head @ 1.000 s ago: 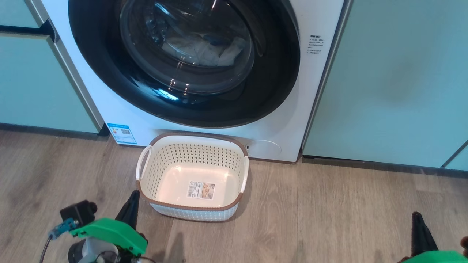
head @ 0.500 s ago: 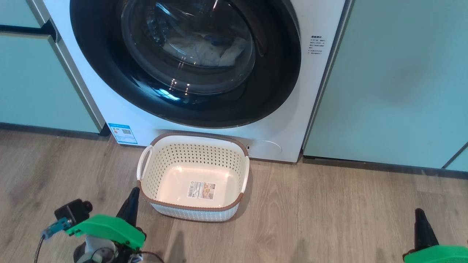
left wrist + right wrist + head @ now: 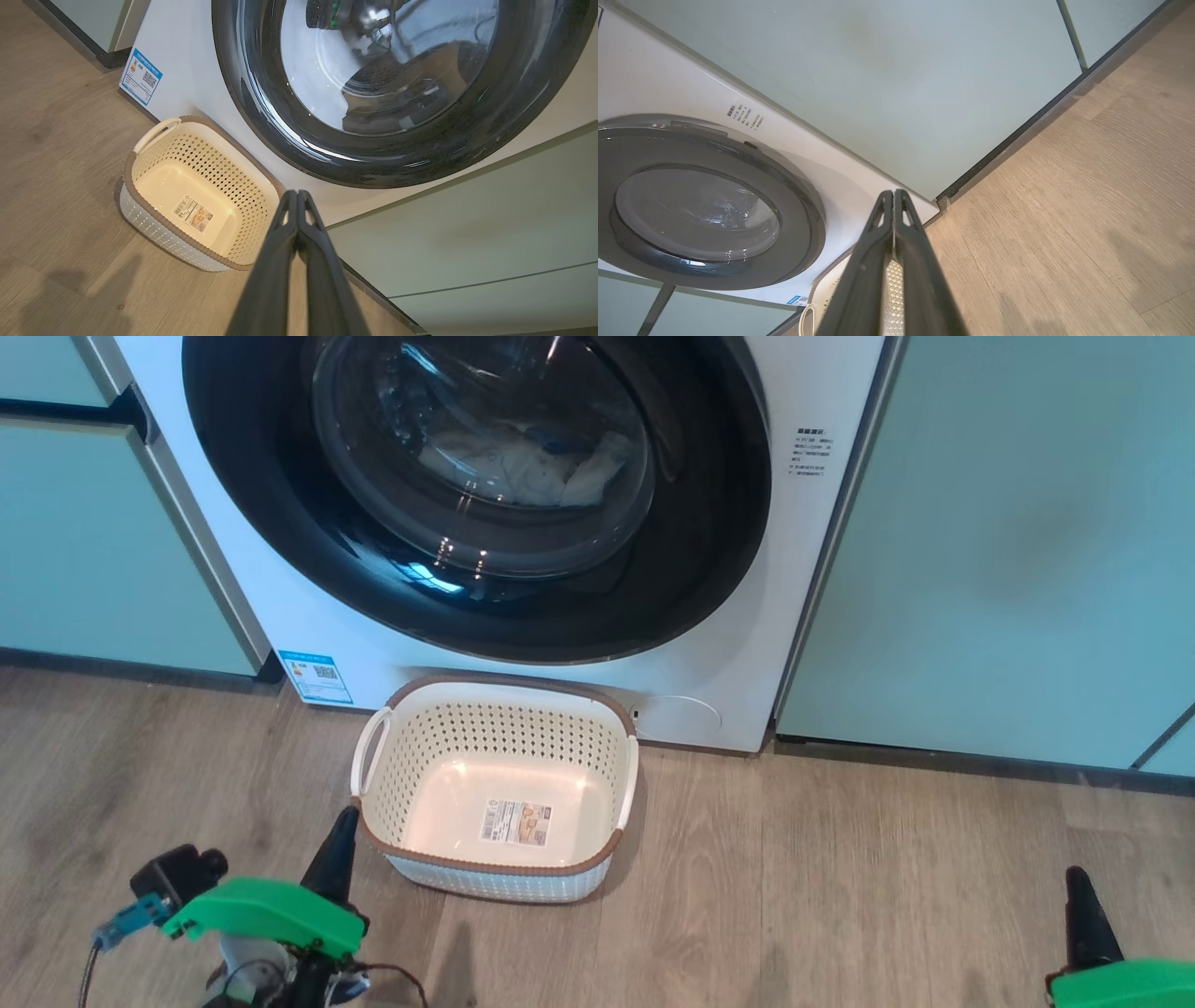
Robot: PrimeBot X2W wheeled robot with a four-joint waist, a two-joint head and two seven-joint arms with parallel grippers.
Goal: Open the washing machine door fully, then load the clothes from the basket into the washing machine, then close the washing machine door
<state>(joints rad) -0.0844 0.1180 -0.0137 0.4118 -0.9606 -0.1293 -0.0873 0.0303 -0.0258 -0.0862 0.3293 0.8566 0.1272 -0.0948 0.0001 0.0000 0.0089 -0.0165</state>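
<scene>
Cream plastic was seen bare in the basket (image 3: 485, 870), set at six o'clock of the washing machine (image 3: 728, 644), while the clothes (image 3: 532, 467) were seen behind the closed washing machine door (image 3: 280, 523) and the left gripper (image 3: 345, 819) and right gripper (image 3: 1078, 885) were held pinched together, empty, so nothing was judged left.

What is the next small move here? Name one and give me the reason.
Probably none on the laundry: draw both arms in and stop. The washing machine door looks shut against the washing machine, the clothes lie behind its glass, and the basket holds only its paper label. The left gripper and right gripper are shut on nothing, well above the floor.
</scene>
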